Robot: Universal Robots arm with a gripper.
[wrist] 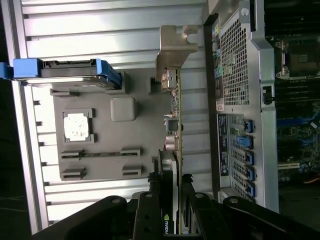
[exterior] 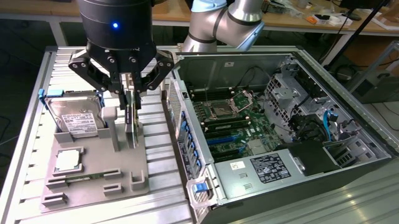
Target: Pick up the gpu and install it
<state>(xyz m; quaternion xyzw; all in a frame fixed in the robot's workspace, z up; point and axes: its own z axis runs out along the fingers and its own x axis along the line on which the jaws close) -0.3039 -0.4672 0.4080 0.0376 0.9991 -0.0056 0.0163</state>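
Black gpu [wrist: 176, 125]; black gripper [exterior: 131, 91]; grey tray [exterior: 93, 186]; silver, white-labelled hard drive [exterior: 78, 119].

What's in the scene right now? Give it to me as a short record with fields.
gripper: over the gray fixture, jaws closed on the gpu's top edge
gpu: standing on edge, lower edge at its fixture slot
hard drive: propped in the fixture, to the exterior view's left of the gpu
processor: flat in the fixture
memory stick: on edge beside the processor
computer case: open, on the exterior view's right, motherboard exposed
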